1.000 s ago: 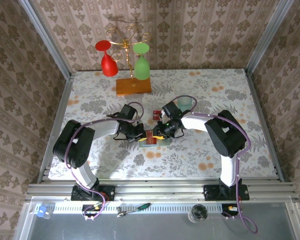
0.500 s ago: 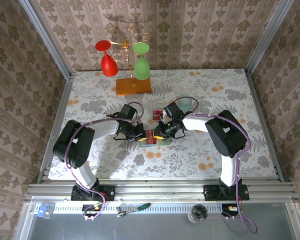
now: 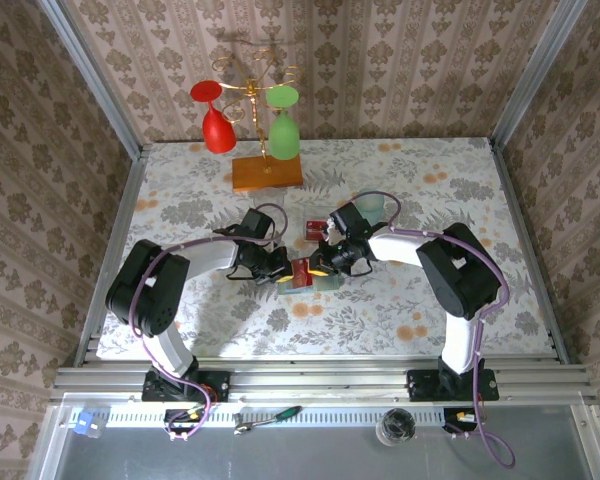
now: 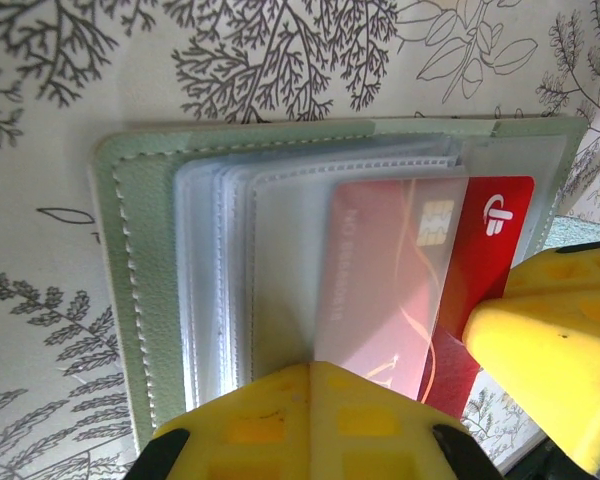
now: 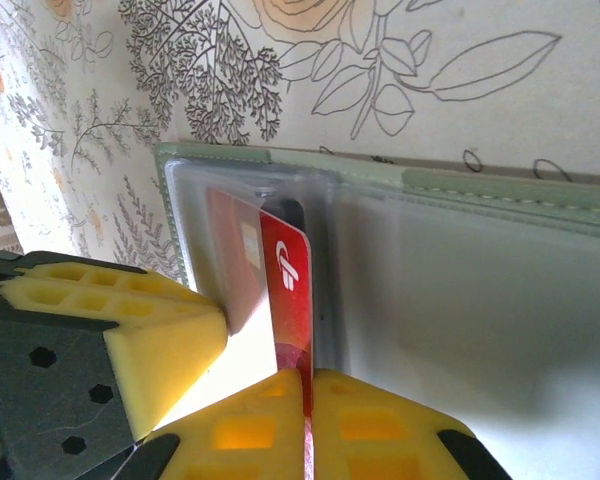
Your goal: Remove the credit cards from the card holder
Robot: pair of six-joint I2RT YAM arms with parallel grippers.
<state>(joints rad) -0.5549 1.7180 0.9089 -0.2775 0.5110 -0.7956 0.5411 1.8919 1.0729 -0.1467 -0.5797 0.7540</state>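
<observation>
The floral counter (image 3: 480, 200) carries the open card holder (image 3: 327, 282) near its middle, a loose red card (image 3: 312, 229) just behind it. An orange-brown wooden slab (image 3: 267, 173) sits by the far edge, and a clear box (image 3: 372, 208) between.

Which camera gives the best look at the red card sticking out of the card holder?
The left wrist view: the red card faces the lens, chip and white logo visible, partly out of the card holder. The right wrist view has the card nearly edge-on. The top external view gives a tiny red patch.
</observation>
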